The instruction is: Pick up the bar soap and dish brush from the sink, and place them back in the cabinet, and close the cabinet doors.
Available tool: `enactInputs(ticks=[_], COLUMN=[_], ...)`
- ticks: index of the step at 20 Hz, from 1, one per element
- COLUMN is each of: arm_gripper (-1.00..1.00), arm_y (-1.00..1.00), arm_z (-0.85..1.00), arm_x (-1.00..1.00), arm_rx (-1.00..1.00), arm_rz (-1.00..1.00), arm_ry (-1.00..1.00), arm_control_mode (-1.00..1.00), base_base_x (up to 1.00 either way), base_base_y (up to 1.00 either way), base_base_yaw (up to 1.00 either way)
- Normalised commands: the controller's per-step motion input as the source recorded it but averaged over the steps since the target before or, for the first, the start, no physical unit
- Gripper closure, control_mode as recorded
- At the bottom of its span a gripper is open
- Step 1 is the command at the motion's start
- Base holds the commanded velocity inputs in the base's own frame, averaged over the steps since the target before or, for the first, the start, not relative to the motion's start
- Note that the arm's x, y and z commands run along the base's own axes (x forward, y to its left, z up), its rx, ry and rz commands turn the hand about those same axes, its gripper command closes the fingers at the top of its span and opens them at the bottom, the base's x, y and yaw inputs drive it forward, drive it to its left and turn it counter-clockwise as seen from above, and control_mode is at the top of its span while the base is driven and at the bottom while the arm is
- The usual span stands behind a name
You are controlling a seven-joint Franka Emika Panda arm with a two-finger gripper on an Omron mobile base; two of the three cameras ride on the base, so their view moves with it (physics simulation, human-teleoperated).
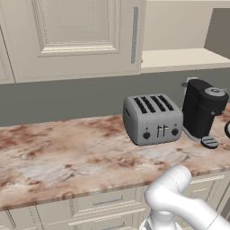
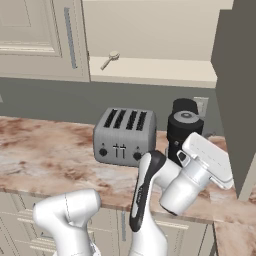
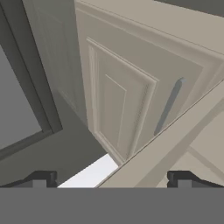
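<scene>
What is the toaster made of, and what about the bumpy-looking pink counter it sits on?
The grey four-slot toaster looks like brushed metal: an even, dull silver shell with soft shine, with dark slots and black knobs that may be plastic. The pink and cream mottled counter looks like polished stone, perhaps marble or granite: cloudy reddish veins run through it. It is actually flat, not bumpy.

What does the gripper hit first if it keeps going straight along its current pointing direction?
Probably the open cabinet door: the hand view looks straight at its panelled face between the open gripper tips. A pale edge crosses nearer the right tip; depth is unclear.
</scene>
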Motion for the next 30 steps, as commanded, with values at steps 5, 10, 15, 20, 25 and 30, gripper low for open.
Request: enactInputs(ticks=[5,10,15,20,25,30], arm_gripper=[-1.0,-1.0,-1.0,-1.0,-1.0,-1.0], arm_y=[-0.06,-0.1,-0.11,-0.08,0.0,0.04], arm_z=[-0.07,0.0,-0.01,-0.1,-0.22,-0.28], arm_x=[0.04,0.02,0.04,0.02,0.0,0.0], arm_rx=[0.0,0.0,0.0,0.0,-0.01,-0.08], arm_rz=[0.0,0.0,0.0,0.0,0.0,-0.02], arm_ry=[-0.13,-0.12,-0.11,-0.1,-0.11,-0.19], arm_control_mode=[-1.0,-1.0,-1.0,-1.0,-1.0,-1.0], base_base_x=[0.0,0.0,0.0,0.0,0.0,0.0], base_base_y=[0.0,0.0,0.0,0.0,0.0,0.0], base_base_yaw=[0.0,0.0,0.0,0.0,0.0,0.0])
